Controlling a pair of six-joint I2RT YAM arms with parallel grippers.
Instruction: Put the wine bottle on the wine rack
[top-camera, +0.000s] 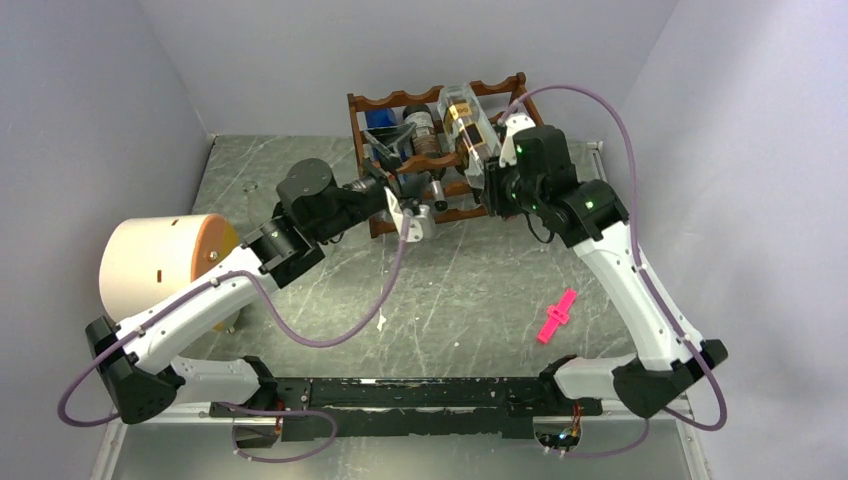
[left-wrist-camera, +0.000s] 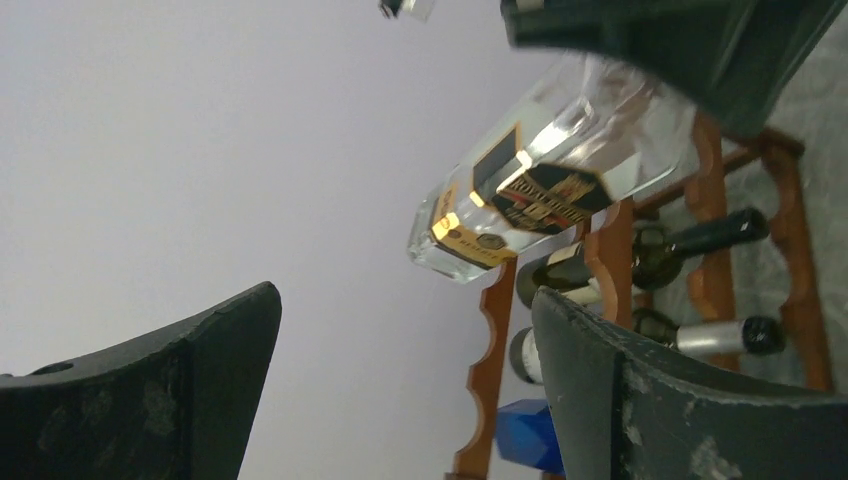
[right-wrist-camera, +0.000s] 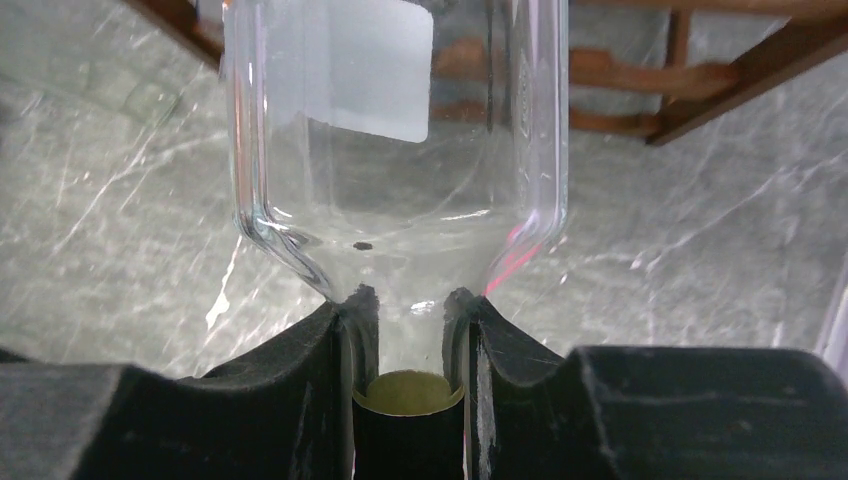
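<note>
A grey marbled tabletop (top-camera: 470, 290) carries a reddish-brown wooden wine rack (top-camera: 400, 98) with scalloped rails at its far edge, its lower tiers already holding dark glass bottles (left-wrist-camera: 700, 236). The task's bottle, a clear glass wine bottle with a black and gold label (top-camera: 468, 120), lies lengthwise across the rack's top tier, base pointing away. Whether it sits fully in the scallops cannot be told. The right hand (right-wrist-camera: 410, 310) is clamped on its narrow neck, probably because that end is the easiest handle for guiding the body onto the rails. The left hand (left-wrist-camera: 400, 380) is spread wide and empty just beside the rack, seemingly out of the job. A small pink plastic piece (top-camera: 557, 316) lies well apart.
</note>
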